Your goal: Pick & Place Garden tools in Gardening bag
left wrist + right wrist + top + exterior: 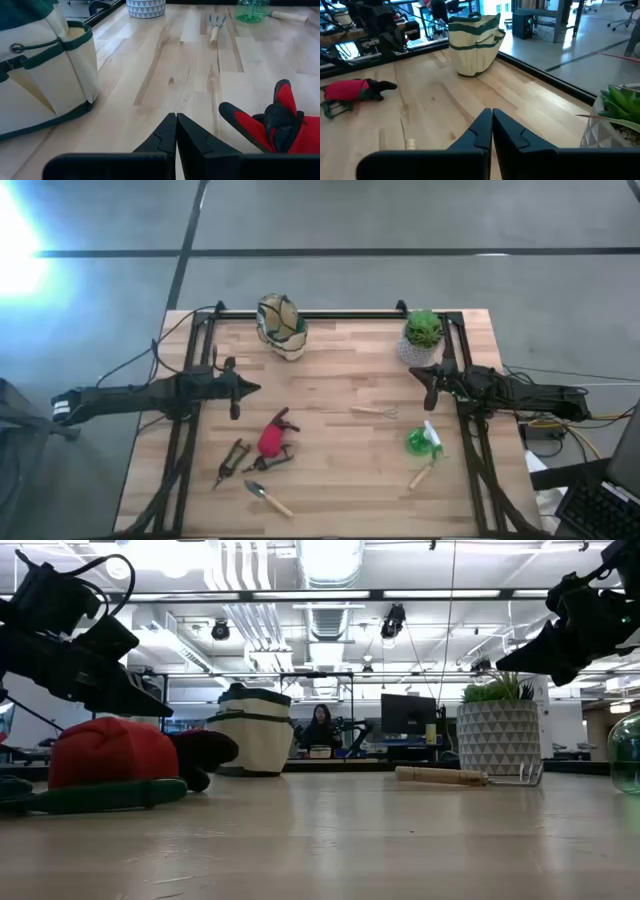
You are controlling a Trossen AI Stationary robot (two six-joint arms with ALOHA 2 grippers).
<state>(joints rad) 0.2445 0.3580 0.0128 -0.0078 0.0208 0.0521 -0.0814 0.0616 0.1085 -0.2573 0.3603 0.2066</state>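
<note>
The beige gardening bag (281, 326) with green trim stands upright at the table's far edge. The garden tools lie flat on the table: a red-and-black piece (275, 437), dark pruners (232, 461), a trowel (268, 497), a small fork (376, 411), a green spray bottle (422, 442) and another wooden-handled tool (421, 476). My left gripper (258, 388) hangs shut above the table's left middle, between the bag and the red piece. My right gripper (413, 371) hangs shut at the right, beside the potted plant.
A green plant in a white patterned pot (422, 338) stands at the far right corner, close to my right gripper. Black frame rails (190, 430) run along the table's left, right and far sides. Bare wood lies in the table's middle (330, 395).
</note>
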